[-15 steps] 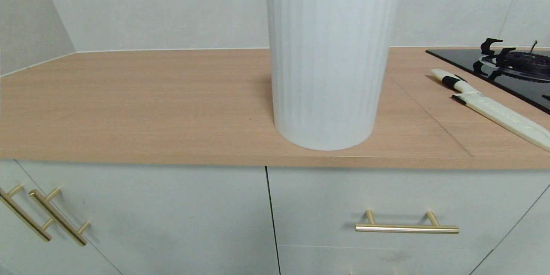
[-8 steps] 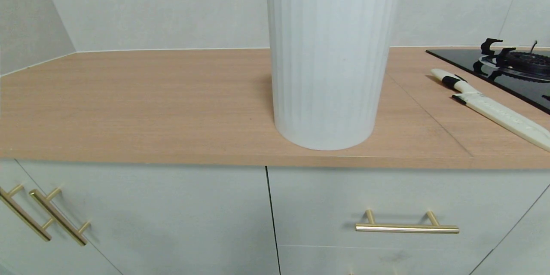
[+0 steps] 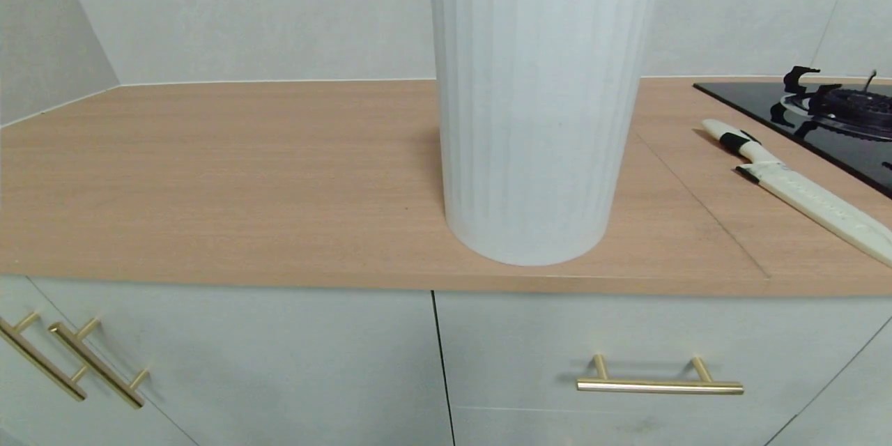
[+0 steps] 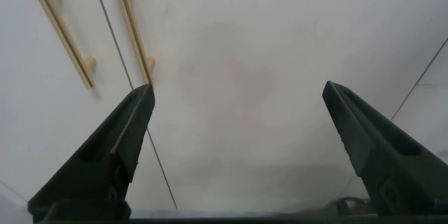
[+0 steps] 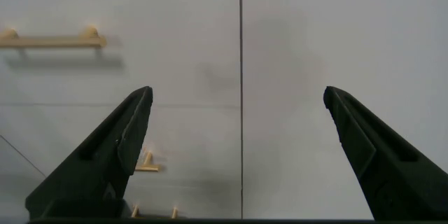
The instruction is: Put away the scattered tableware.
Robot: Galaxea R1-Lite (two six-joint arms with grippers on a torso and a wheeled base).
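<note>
Left end effector [image 4: 238, 87] and right end effector [image 5: 238, 91] gape wide; ribbed white container [image 3: 536, 111] stands on woodgrain counter [image 3: 209, 174].

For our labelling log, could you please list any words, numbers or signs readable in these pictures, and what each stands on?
No text can be read outright.
On the knife, faint print along the blade: too small and blurred to read.
On the white ribbed container, the counter, the cabinet fronts and the stove: none.

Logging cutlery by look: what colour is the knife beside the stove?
The knife is cream-white, with black bands on its handle; the head view shows it best.
</note>
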